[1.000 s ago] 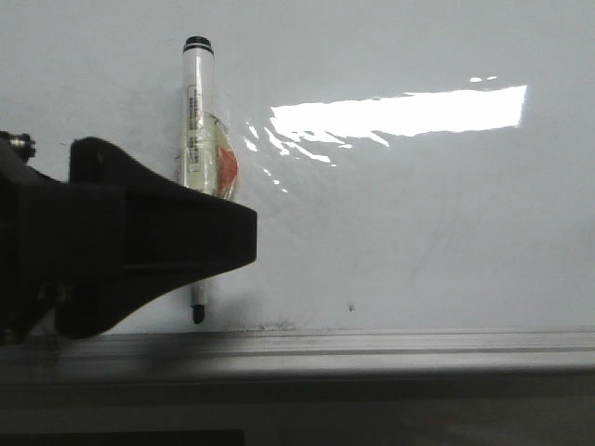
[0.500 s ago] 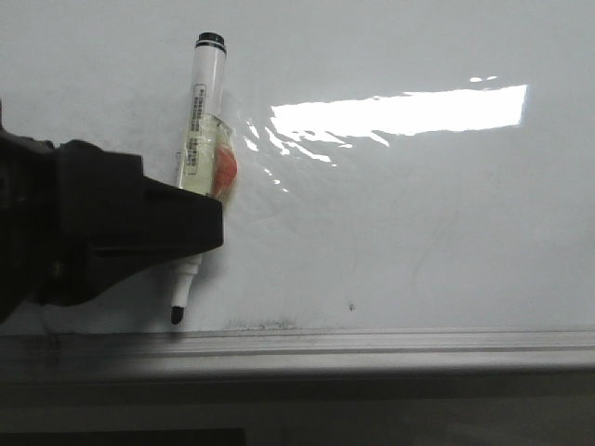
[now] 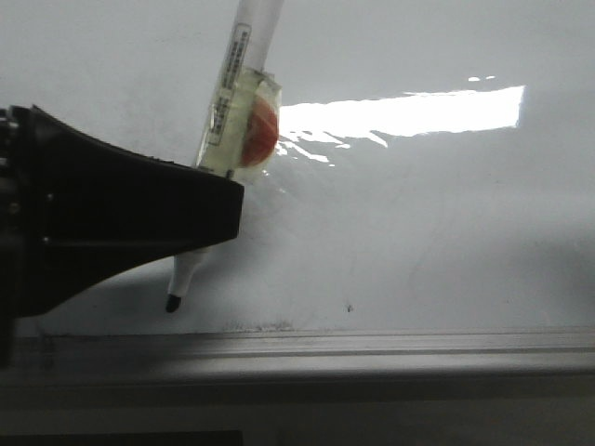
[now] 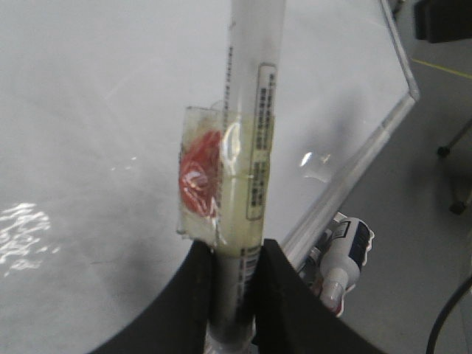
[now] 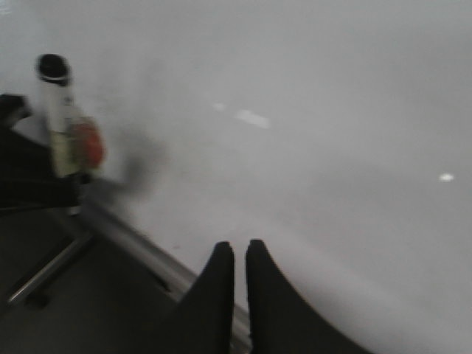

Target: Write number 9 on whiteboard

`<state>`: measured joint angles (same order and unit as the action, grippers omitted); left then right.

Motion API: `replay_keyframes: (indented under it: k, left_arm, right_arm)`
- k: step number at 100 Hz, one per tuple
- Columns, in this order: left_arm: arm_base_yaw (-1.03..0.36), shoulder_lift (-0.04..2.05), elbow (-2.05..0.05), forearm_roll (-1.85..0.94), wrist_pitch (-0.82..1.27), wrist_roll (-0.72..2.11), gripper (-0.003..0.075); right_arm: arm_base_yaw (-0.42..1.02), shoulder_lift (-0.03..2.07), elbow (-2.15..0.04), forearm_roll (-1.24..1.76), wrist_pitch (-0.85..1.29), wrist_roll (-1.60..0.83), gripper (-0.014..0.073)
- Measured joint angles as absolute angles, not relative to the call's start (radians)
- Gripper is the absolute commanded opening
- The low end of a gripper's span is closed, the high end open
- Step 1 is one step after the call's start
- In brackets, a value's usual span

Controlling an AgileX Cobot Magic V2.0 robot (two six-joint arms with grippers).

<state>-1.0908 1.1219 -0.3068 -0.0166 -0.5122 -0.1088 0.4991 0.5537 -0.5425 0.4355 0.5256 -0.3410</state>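
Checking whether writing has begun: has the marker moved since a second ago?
Yes. The marker, held by the left gripper, has tilted, top rightward; its tip shifted left and up from the ledge.

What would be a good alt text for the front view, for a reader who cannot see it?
The left gripper holds a tilted marker, tip down, near the whiteboard, just above its grey ledge. No number is written yet.

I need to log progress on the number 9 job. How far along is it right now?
Done: the left gripper is shut on the marker, uncapped, black tip pointing down near the board's lower ledge. In hand: positioning the tip; whether it touches is unclear. Left: the whole 9, since the whiteboard shows only faint smudges and a small speck, no drawn line. The right gripper is shut and holds nothing.
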Motion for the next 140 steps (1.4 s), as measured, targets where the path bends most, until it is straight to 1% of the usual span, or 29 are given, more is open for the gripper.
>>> replay_keyframes:
  k: [1, 8, 13, 30, 37, 47, 51, 56, 61, 73, 83, 88, 93, 108, 114, 124, 140]
  left_arm:
    - [-1.091, 1.12, -0.307, -0.011, -0.51, -0.107, -0.002]
    - [-1.091, 1.097, -0.307, 0.055, -0.484, -0.1, -0.002]
    - [-1.091, 1.08, -0.307, 0.121, -0.466, -0.098, -0.002]
    - [-1.091, 1.057, -0.307, 0.276, -0.429, -0.093, -0.002]
    - [-1.091, 1.057, -0.307, 0.293, -0.412, -0.091, -0.002]
    - [-1.091, 1.055, -0.307, 0.302, -0.401, -0.091, -0.002]
    - [-1.091, 1.055, -0.307, 0.304, -0.402, -0.089, -0.002]
    - [-1.091, 1.055, -0.307, 0.308, -0.398, -0.089, -0.002]
    - [-1.091, 1.053, -0.307, 0.31, -0.396, -0.089, -0.002]
    - [-1.091, 1.053, -0.307, 0.314, -0.392, -0.089, -0.002]
    - [-1.091, 1.053, -0.307, 0.318, -0.392, -0.087, -0.0019]
    - [-1.091, 1.053, -0.307, 0.318, -0.391, -0.087, -0.0006]
    - [-1.091, 1.053, -0.307, 0.315, -0.391, -0.087, 0.0029]
    - [-1.091, 1.053, -0.305, 0.305, -0.391, -0.087, 0.022]
    - [-1.091, 1.051, -0.305, 0.298, -0.391, -0.087, 0.0281]
    - [-1.091, 1.022, -0.305, 0.26, -0.364, -0.087, 0.0316]
    - [-1.066, 0.885, -0.304, 0.101, -0.255, -0.087, 0.0316]
  right_arm:
    - [0.508, 0.56, -0.549, 0.445, 0.526, -0.348, 0.021]
    - [0.602, 0.618, -0.579, 0.473, 0.512, -0.395, 0.034]
    - [0.666, 0.659, -0.593, 0.482, 0.478, -0.411, 0.0388]
    - [0.856, 0.763, -0.615, 0.497, 0.343, -0.426, 0.0395]
    - [0.902, 0.805, -0.626, 0.506, 0.326, -0.427, 0.0395]
    - [0.927, 0.87, -0.647, 0.533, 0.315, -0.428, 0.0393]
    - [0.93, 0.894, -0.655, 0.54, 0.311, -0.428, 0.0373]
    - [0.93, 0.918, -0.663, 0.549, 0.309, -0.428, 0.0323]
    - [0.93, 0.932, -0.67, 0.554, 0.303, -0.428, 0.0253]
    - [0.93, 0.946, -0.674, 0.56, 0.294, -0.428, 0.0052]
    - [0.93, 0.946, -0.674, 0.56, 0.29, -0.428, -0.0069]
    - [0.93, 0.946, -0.674, 0.558, 0.29, -0.429, -0.007]
    - [0.93, 0.946, -0.674, 0.557, 0.29, -0.429, -0.007]
    - [0.93, 0.946, -0.674, 0.557, 0.29, -0.43, -0.0071]
    - [0.93, 0.946, -0.674, 0.557, 0.29, -0.43, -0.0071]
    - [0.93, 0.946, -0.674, 0.557, 0.29, -0.43, -0.006]
    - [0.91, 0.942, -0.716, 0.557, 0.277, -0.43, -0.0053]
